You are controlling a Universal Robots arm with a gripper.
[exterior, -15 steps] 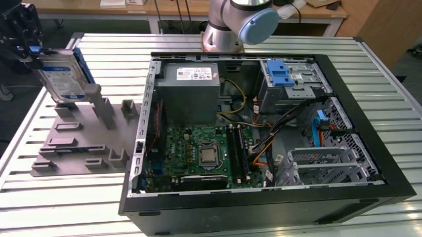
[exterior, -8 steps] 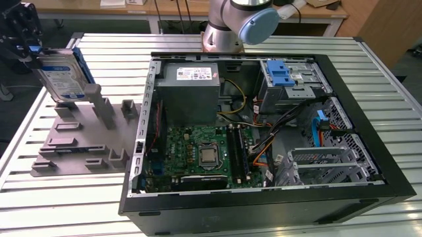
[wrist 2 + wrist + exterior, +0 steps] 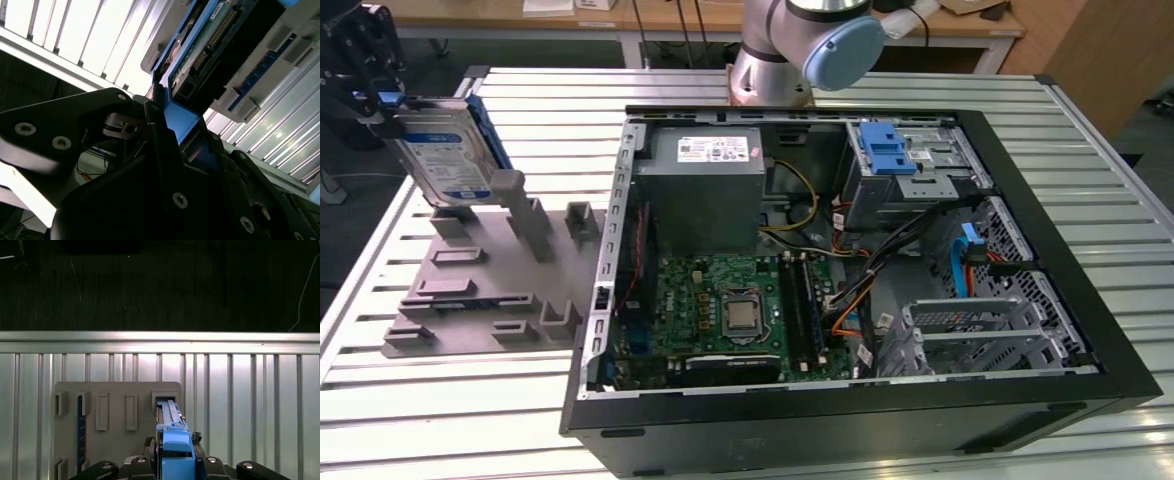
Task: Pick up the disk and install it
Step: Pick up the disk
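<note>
The gripper (image 3: 380, 98) is clenched on the disk (image 3: 443, 150), gripping the top end of its blue carrier frame (image 3: 483, 125); the disk stands well outside the open computer case (image 3: 854, 430), off its side wall towards the exterior view's left, out over the slatted aluminium table (image 3: 480, 420). The disk is held on edge and leans a little, its blue-and-white label facing the exterior camera; its lower end meets a slot post of the grey holder block (image 3: 480, 290) that lies on the table beside the case; whether that end sits in the slot or hangs just clear of it cannot be told.

In the first wrist view the blue carrier frame (image 3: 175, 445) runs straight down between the black fingers (image 3: 102, 469) towards a rectangular slot in the holder block (image 3: 115, 400). In the second wrist view the fingers (image 3: 160, 145) press on either side of the blue frame (image 3: 182, 120), and the disk's green circuit-board face (image 3: 200, 55) shows beyond them.

Inside the case, the grey power supply (image 3: 707, 170) with a white sticker sits at the far end; the silver drive cage (image 3: 914, 175) with a blue latch is in the far corner towards the exterior view's right; the green motherboard (image 3: 720, 300) lies on the floor of the case nearer the camera. The arm's base (image 3: 787, 50) rises just behind the case's far wall.
</note>
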